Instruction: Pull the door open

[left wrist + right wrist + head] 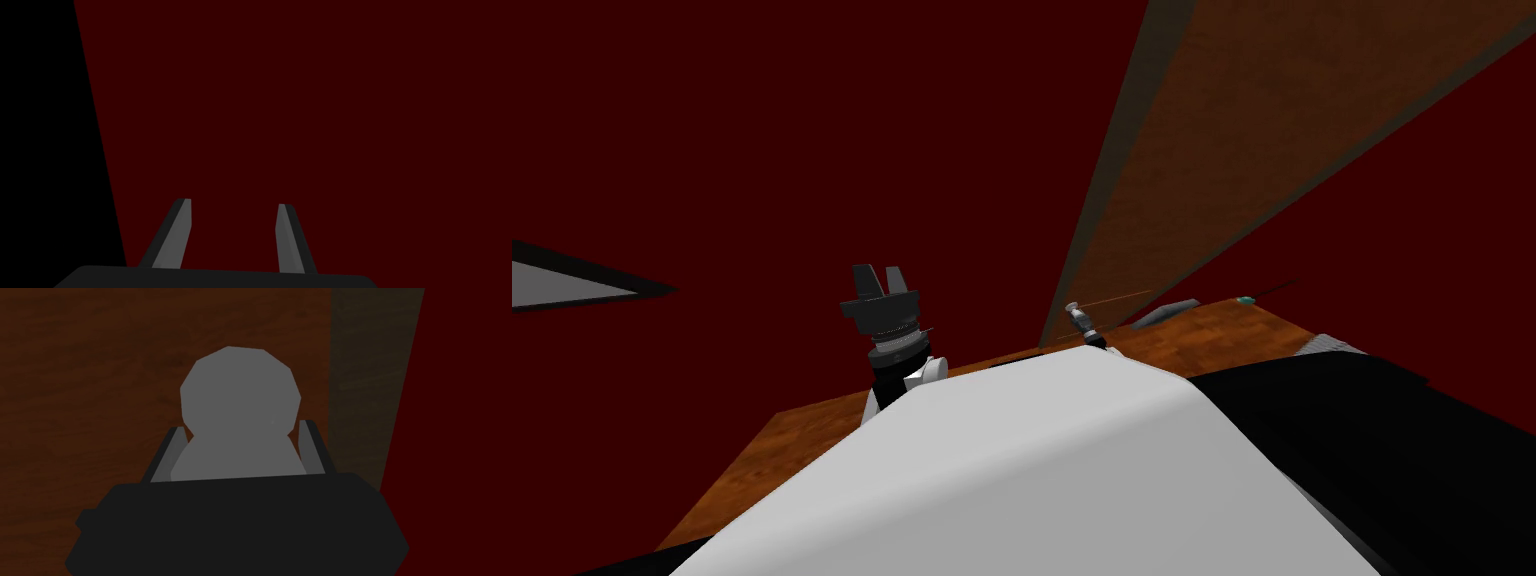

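A brown wooden door [1272, 120] with a dark frame rises to my right, slanted by the camera. Its grey round knob [1075, 314] sits low at the door's edge, just above my chest. In the right wrist view the knob [240, 388] stands against the door [90, 388], and my right gripper [240, 425] is shut on it, both fingers [172, 443] pressing its sides. My left gripper [877, 285] hangs apart to the left of the knob, facing a dark red wall [300, 100]. It [232, 205] is open and holds nothing.
Dark red walls [812, 120] stand on both sides of the door. A dark frame strip [370, 378] runs beside the knob, with red wall [465, 413] past it. Brown wooden floor [812, 440] lies below. A black area [1392, 450] lies at my right.
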You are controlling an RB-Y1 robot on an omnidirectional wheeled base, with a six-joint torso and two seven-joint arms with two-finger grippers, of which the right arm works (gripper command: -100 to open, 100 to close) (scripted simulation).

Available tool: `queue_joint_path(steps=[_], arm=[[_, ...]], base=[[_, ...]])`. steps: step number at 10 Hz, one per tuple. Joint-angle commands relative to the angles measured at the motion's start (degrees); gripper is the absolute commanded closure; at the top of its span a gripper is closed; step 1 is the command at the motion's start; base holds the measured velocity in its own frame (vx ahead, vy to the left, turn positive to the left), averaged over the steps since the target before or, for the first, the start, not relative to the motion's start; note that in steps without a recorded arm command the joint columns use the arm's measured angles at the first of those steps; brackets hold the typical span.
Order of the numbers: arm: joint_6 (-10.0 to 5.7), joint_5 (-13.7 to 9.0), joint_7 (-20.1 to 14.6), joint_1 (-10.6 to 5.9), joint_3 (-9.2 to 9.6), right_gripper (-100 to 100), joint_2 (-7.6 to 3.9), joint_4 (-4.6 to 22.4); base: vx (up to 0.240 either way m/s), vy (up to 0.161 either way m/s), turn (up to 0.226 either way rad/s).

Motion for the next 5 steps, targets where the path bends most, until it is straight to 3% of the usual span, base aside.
queue_joint_path(steps=[1,5], arm=[[-0.05,-0.7,-1.8,-0.08,-0.04,100,-0.02,0.1],[0.45,-2.7,-7.0,-0.23,-0.06,100,0.08,0.1]], base=[[-0.059,-0.036,0.106],[-0.065,-0.035,0.127]])
